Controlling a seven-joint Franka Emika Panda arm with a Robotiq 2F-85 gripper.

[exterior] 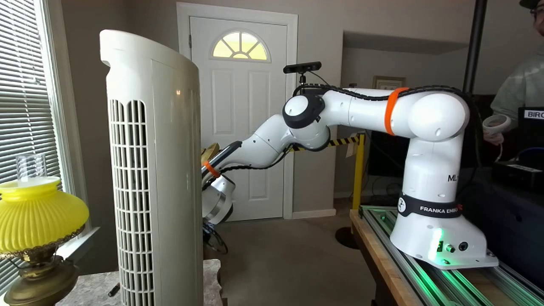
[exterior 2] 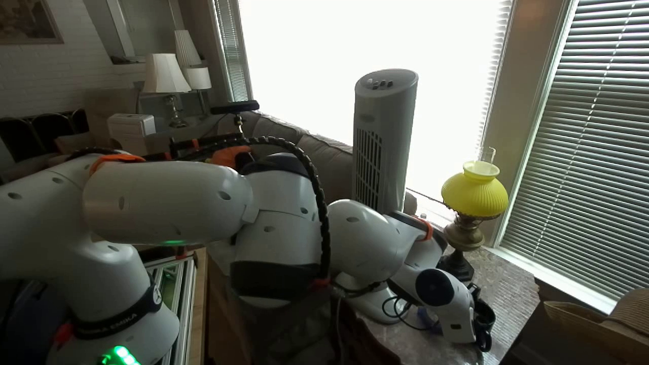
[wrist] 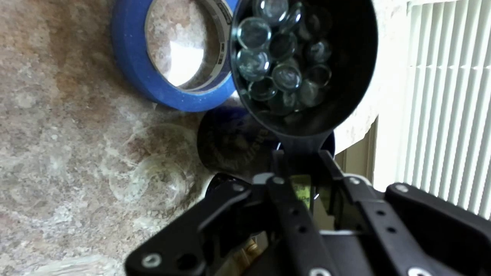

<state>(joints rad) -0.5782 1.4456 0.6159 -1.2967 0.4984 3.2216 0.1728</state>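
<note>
A black cup point(wrist: 351, 74) is hanging just ahead of the pincer point(wrist: 301, 159), which is gripping it by the handle point(wrist: 303, 142), the handle's line running straight out from the closed grip. In the wrist view the cup's mouth is showing, and clear glass beads point(wrist: 287, 76) are lying inside, heaped toward the side near a roll of blue tape point(wrist: 132, 57). The roll is resting on the desk point(wrist: 69, 134), overlapped there by the cup's rim; whether they are touching is unclear. A dark blue mug point(wrist: 230, 142) is showing behind the handle. Farther out, a tower fan point(exterior 2: 388, 142) and a yellow-shaded lamp point(exterior 2: 474, 195) are standing on the desk in both exterior views.
</note>
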